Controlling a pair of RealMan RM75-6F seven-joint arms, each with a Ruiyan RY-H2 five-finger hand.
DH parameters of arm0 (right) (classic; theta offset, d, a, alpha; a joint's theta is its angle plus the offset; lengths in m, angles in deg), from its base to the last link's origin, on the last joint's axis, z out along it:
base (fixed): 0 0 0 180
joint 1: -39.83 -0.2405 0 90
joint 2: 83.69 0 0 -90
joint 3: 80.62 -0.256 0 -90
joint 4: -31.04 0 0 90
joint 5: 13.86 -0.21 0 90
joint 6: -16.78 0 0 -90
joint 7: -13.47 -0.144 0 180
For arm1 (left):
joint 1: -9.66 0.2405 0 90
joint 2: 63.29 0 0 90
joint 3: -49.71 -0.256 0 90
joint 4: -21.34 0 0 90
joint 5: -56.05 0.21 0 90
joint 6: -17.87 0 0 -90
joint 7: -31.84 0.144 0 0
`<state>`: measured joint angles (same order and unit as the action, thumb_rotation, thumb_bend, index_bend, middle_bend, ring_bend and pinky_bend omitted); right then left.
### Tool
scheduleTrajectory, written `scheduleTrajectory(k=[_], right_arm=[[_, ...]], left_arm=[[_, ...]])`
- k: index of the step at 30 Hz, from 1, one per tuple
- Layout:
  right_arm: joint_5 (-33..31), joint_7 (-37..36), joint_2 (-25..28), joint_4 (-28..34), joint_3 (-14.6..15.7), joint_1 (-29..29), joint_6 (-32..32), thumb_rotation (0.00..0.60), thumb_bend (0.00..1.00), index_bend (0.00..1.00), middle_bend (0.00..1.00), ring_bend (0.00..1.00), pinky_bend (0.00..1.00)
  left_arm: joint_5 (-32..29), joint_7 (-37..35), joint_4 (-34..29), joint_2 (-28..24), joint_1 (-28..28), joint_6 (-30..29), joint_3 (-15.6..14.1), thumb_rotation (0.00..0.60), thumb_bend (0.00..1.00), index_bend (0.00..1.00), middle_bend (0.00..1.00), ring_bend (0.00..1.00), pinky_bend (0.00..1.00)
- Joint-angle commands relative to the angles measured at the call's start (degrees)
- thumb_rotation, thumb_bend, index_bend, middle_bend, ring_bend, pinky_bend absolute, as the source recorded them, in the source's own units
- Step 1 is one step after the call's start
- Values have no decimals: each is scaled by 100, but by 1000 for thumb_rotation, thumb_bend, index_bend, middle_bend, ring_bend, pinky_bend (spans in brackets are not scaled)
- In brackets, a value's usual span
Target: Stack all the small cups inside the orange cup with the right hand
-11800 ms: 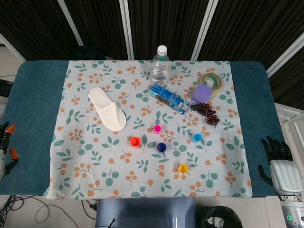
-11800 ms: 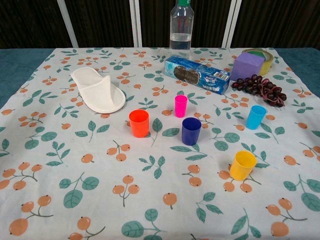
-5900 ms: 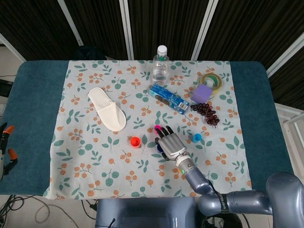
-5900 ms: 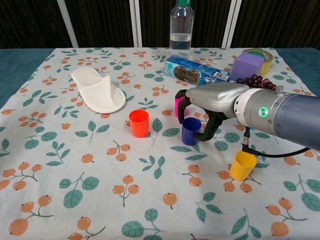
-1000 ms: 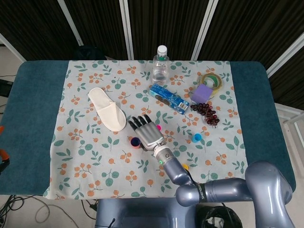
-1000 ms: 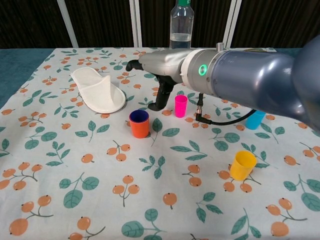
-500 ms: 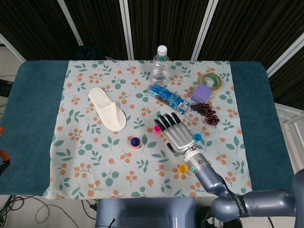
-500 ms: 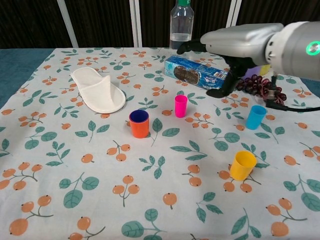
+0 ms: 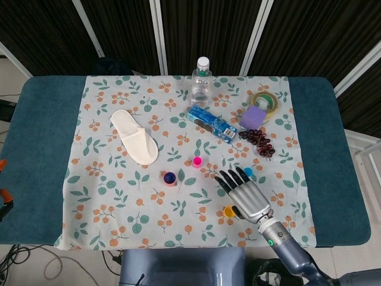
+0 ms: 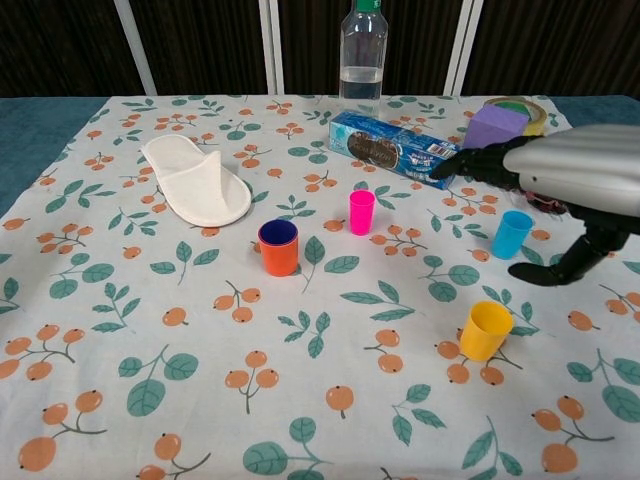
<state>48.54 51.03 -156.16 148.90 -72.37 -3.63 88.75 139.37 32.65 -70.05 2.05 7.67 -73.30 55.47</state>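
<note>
Head view has the right hand point(image 9: 246, 195), fingers spread and empty, partly hiding the light blue cup point(image 9: 247, 171).

Five cups total: orange cup point(image 10: 278, 255) with a dark blue cup point(image 10: 278, 233) inside, plus pink cup point(image 10: 361, 211), light blue cup point(image 10: 512, 234), yellow cup point(image 10: 485, 330). One slipper point(image 10: 196, 180), one water bottle point(image 10: 363, 52), one cookie pack point(image 10: 392, 148), one purple block point(image 10: 496, 126), one tape roll point(image 9: 266, 100), one grape bunch point(image 9: 258, 142).

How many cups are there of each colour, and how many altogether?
Orange cup: 1
Dark blue cup, sitting inside the orange one: 1
Pink cup: 1
Light blue cup: 1
Yellow cup: 1
Total: 5 cups
</note>
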Motion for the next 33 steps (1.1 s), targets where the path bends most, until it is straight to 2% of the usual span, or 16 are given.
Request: scheduleTrajectory(k=[1,7,18,33], right_arm=[[97,-5,-103,-121,73,144,21,600,364,0,0,0,0],[254,204,-247,-244,148,375,88,600,327,0,0,0,0],[405,279,-448,-447,168,656,-5,600,327,15,0,0,0],[655,-175,-672,-885,1,906,-292,600,327,262,0,0,0]], left_arm=[[-7,-8,-1,-1,2,-1,4,600,730,119,5,0,0],[-27,-37,8,-10,2,12,13,600,730,119,4,0,0],[-19,-30,6,-11,7,7,11,600,732,119,5,0,0],[-37,17,-7,-8,7,25,11,600,732,119,4,0,0]])
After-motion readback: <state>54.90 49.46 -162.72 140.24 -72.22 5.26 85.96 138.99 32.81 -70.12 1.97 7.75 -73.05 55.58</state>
